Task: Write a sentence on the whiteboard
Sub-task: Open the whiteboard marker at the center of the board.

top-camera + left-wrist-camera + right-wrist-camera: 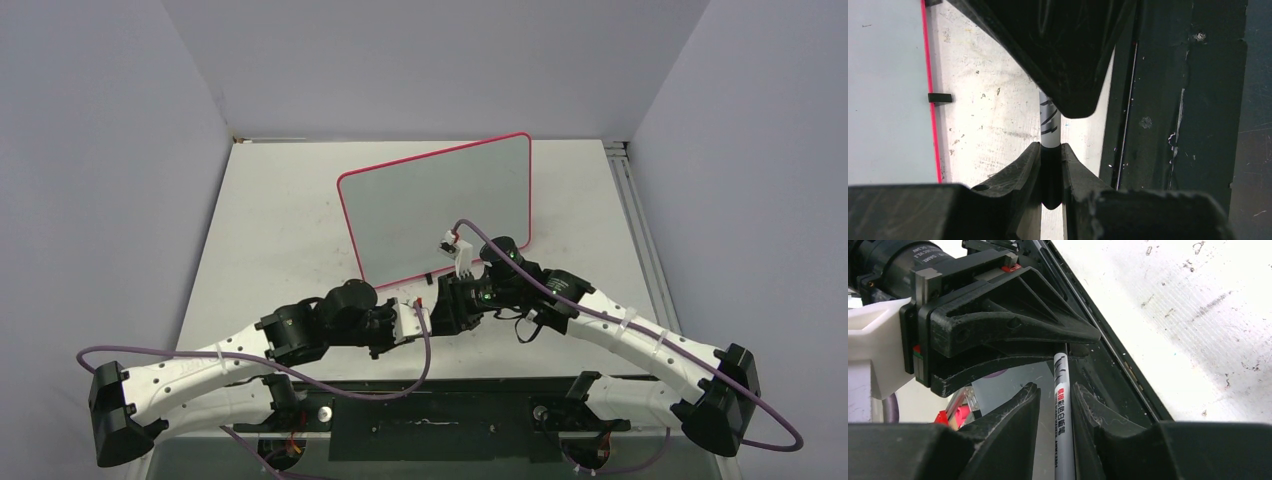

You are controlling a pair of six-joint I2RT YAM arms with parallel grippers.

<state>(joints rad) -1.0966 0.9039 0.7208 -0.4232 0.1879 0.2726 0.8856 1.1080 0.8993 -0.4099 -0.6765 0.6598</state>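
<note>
Bending inward, both arms meet at the marker [1062, 410] near the whiteboard [440, 200].

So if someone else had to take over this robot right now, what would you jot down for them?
Left gripper: jaws shut on the dark end of the marker.
Right gripper: jaws flank its white barrel, a slight gap on one side; grip unclear.
Whiteboard: on the table beyond both grippers, face blank.
Done: marker picked up, held between the two grippers.
Left: secure it in one gripper, uncap if needed, write the sentence.
</note>
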